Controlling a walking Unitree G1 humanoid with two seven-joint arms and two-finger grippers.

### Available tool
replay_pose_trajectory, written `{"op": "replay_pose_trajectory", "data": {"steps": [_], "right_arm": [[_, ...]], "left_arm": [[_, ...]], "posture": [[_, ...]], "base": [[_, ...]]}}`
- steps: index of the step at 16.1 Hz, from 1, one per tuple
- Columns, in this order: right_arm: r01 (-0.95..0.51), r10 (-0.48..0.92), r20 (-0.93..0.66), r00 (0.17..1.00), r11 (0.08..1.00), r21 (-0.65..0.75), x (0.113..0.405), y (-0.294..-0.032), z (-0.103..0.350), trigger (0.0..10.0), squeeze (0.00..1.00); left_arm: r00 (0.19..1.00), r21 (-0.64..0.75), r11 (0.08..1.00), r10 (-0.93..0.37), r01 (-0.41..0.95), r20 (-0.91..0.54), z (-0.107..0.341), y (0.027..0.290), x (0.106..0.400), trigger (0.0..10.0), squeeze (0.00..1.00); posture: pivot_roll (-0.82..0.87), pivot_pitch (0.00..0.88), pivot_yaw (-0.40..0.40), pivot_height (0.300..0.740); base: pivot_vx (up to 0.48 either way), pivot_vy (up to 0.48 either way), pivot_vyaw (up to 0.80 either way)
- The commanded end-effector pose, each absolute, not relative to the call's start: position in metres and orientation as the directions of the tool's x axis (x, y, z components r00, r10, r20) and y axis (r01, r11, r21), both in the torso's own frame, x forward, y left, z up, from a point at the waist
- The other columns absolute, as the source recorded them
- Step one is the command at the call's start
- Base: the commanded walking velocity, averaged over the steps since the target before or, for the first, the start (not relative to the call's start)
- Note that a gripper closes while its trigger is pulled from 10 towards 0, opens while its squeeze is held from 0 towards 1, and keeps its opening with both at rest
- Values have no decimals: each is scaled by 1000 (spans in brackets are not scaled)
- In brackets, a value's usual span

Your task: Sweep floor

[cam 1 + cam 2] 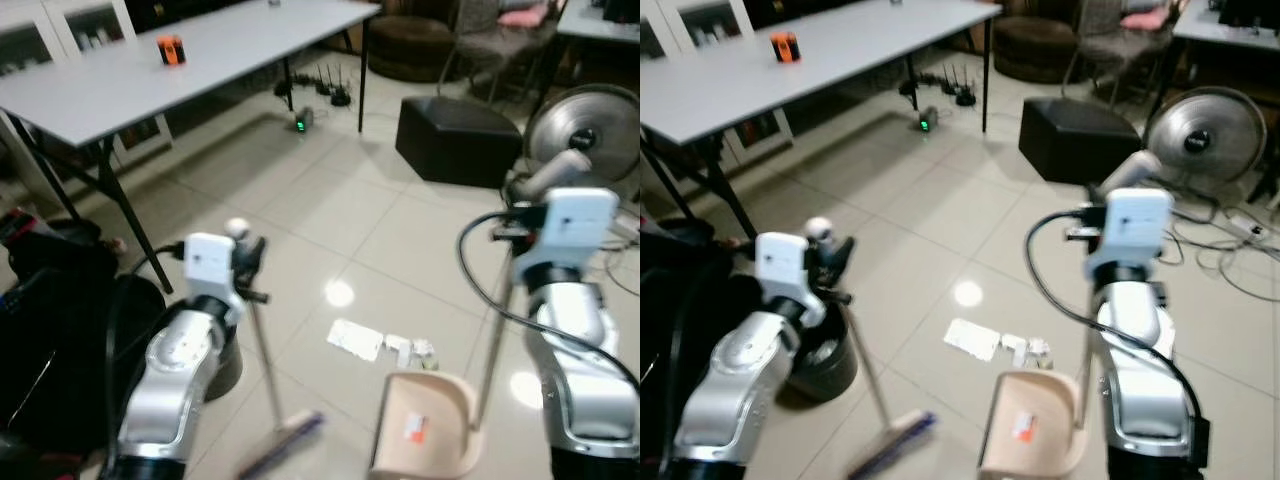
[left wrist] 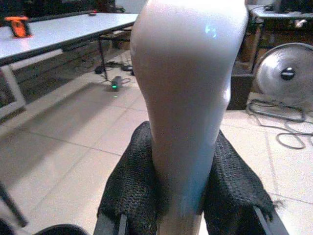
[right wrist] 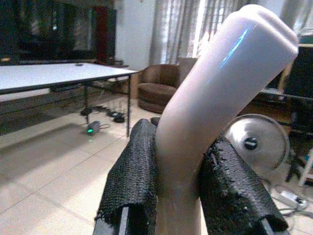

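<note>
— Beige dustpan (image 1: 425, 425), position and contents?
— Standing on the tiled floor (image 1: 300, 200) in front of the robot, mouth facing the broom. One small orange-and-white scrap (image 1: 416, 430) lies inside it. Its pole rises near upright to the right gripper (image 3: 181, 196), whose fingers (image 3: 132, 176) are pinched on the pale handle.

— Litter?
— White paper scraps (image 1: 380, 345) on the tile, just beyond the dustpan's far side.

— Broom (image 1: 282, 440)?
— Head on the floor to the left of the dustpan, blurred. Its thin shaft slants up and away to the left gripper (image 2: 181, 196), clamped on the handle's rounded top.

— Other containers?
— Dark round bin (image 1: 825, 355) beside the left arm; contents cannot be made out.

— Surroundings?
— Grey worktop (image 1: 200, 60) carrying an orange object (image 1: 171, 49); black box (image 1: 455, 135) and fan (image 1: 588, 130) farther off.
</note>
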State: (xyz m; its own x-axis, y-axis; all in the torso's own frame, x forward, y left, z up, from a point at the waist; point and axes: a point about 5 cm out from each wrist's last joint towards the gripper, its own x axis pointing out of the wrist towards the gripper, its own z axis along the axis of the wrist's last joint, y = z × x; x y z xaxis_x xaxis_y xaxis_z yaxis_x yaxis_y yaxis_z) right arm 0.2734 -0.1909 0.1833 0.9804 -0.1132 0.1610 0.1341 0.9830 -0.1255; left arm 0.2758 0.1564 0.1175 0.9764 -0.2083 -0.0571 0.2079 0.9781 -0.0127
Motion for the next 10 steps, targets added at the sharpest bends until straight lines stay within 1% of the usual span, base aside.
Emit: {"op": "replay_pose_trajectory", "data": {"steps": [1,6,9,10], "right_arm": [[137,-109,194,975,981,-137,272,-192,192,10000,0],[123,-97,188,977,983,-137,272,-189,191,10000,0],[136,-118,183,976,987,-90,271,-191,190,10000,0],[144,-129,186,974,987,-70,270,-192,191,10000,0]], "left_arm": [[978,-10,978,-207,207,-25,126,155,278,10000,0],[978,0,979,-206,206,-22,126,157,279,10000,0],[977,8,977,-211,211,-15,129,155,281,10000,0],[977,12,977,-211,211,-7,130,155,281,10000,0]], "posture": [[-39,0,25,740],[-40,0,24,740],[-39,0,25,740],[-39,0,26,740]], "base": [[0,0,0],[0,0,0],[0,0,0],[0,0,-800]]}}
